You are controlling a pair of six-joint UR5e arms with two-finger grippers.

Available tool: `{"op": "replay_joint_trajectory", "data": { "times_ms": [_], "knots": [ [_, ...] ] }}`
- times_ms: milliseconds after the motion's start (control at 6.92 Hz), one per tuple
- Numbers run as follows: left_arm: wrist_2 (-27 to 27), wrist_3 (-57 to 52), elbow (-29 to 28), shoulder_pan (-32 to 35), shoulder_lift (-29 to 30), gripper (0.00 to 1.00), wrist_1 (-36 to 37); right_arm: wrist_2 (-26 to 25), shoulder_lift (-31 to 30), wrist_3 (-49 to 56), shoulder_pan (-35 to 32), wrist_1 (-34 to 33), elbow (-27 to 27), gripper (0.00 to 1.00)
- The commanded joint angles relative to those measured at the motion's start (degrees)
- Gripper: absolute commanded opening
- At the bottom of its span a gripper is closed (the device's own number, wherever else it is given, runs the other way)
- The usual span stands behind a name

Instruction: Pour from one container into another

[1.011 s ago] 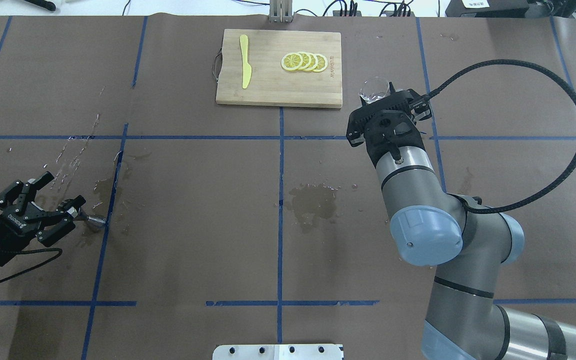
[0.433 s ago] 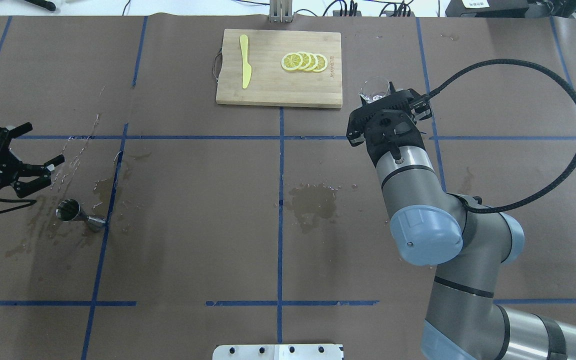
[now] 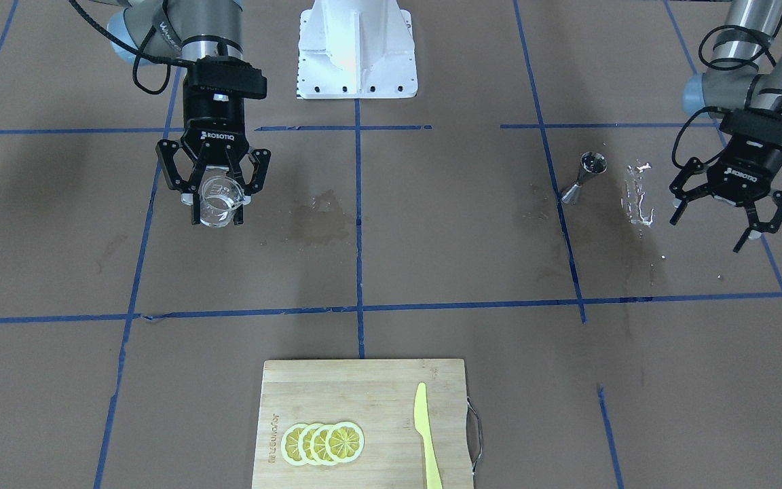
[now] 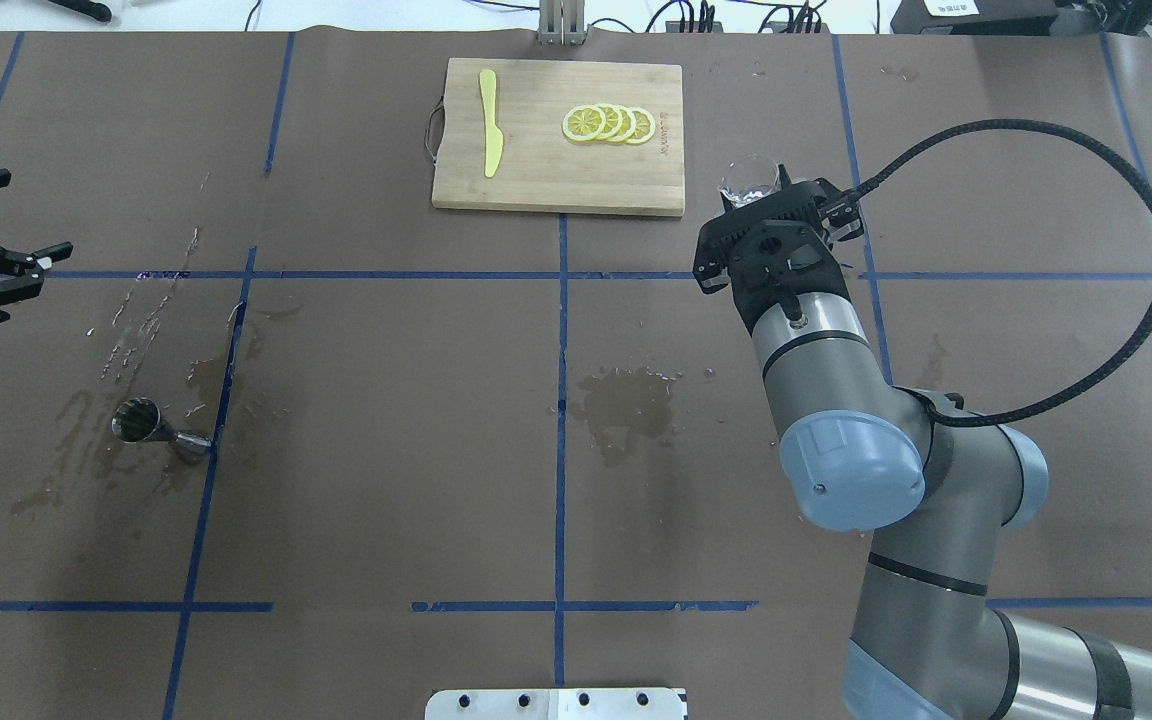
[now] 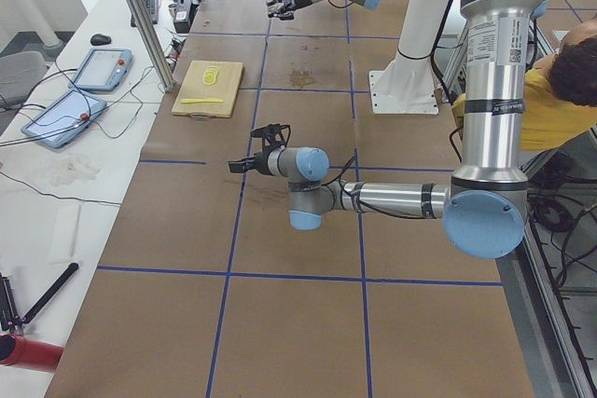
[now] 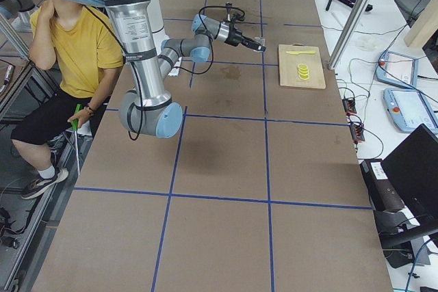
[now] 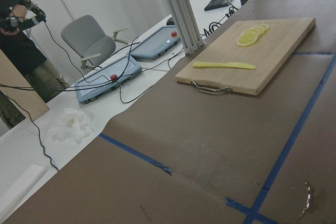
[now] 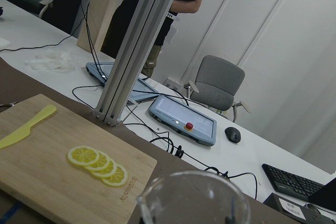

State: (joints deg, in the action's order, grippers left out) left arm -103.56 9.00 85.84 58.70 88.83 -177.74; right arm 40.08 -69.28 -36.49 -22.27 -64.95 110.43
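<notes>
We see the right gripper (image 3: 216,219) clamped on a clear glass cup (image 3: 216,197), one finger on each side of its wall. The cup is held mouth up above the robot's right half of the table (image 3: 432,258), near a corner of the cutting board (image 3: 364,394). Its rim shows at the bottom of the right wrist view. We cannot tell whether it holds any liquid.

The left gripper (image 3: 711,232) has its fingers spread apart and holds nothing. It hangs near the table's left edge, well apart from the small metal measuring cup (image 3: 582,178). That cup looks upright, mouth up, and is free of both grippers. It stands just beside a blue tape line, with a shiny spill (image 3: 637,197) between it and the left gripper. A darker damp stain (image 3: 320,217) marks the paper near the middle of the table.

On the cutting board lie four overlapping lemon slices (image 3: 323,443) and a yellow knife (image 3: 425,435), apart from each other. In the side view we see a person (image 6: 68,39) in a yellow shirt sitting behind the robot.
</notes>
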Motion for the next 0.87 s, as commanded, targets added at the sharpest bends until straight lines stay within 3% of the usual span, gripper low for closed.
{"op": "replay_joint_trajectory", "data": {
  "times_ms": [0, 289, 433, 722],
  "knots": [
    [-2.4, -2.9, 0.0, 6.0, 1.2, 1.00, 11.0, 0.0, -0.3, -0.1, 0.0, 0.0, 0.0, 0.00],
    [-1.9, -14.7, -0.2, 15.2, 8.9, 1.00, 31.0, 0.0, -0.5, -0.1, 0.0, 0.0, -0.1, 0.00],
    [0.2, -14.9, -0.1, 18.4, 12.8, 1.00, 42.6, 0.0, -0.6, -0.1, 0.0, 0.0, -0.1, 0.00],
    [1.3, -15.0, -0.1, 20.4, 14.0, 1.00, 56.6, 0.0, -0.7, -0.1, 0.0, 0.0, -0.1, 0.00]
  ]
}}
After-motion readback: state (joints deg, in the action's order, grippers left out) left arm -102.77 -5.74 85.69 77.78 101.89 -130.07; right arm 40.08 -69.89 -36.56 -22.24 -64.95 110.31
